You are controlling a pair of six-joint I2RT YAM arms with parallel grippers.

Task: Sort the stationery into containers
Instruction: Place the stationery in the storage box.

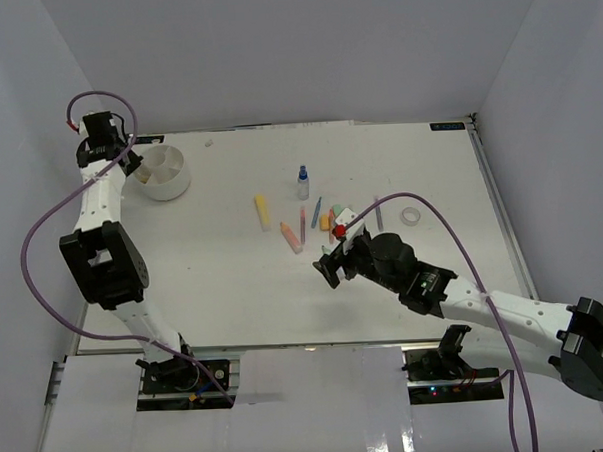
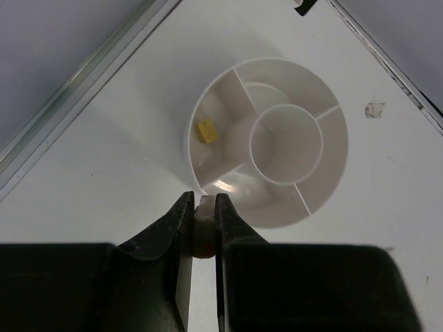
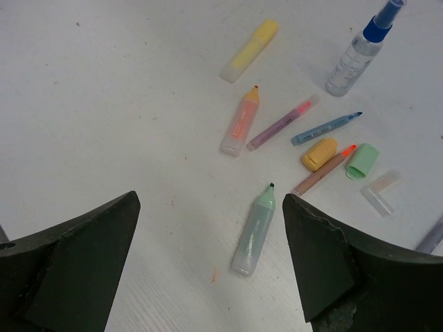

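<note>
The white divided tub (image 2: 277, 218) stands at the table's far left (image 1: 182, 181), with a small yellow eraser (image 2: 205, 131) in one compartment. My left gripper (image 2: 203, 202) hovers just before the tub's rim, shut on a small whitish eraser block (image 2: 203, 228). Over the stationery cluster, my right gripper (image 3: 211, 207) is open above an uncapped green marker (image 3: 255, 228) lying on the table. Beyond it lie a pink marker (image 3: 240, 123), a yellow marker (image 3: 249, 50), thin pens (image 3: 325, 128) and a blue-capped bottle (image 3: 356, 52).
Loose caps lie right of the pens: yellow (image 3: 319, 153), green (image 3: 362, 161), clear (image 3: 381, 194). A clear tape ring (image 1: 411, 215) sits farther right on the table. A raised rail (image 2: 76, 90) borders the table's left edge near the tub.
</note>
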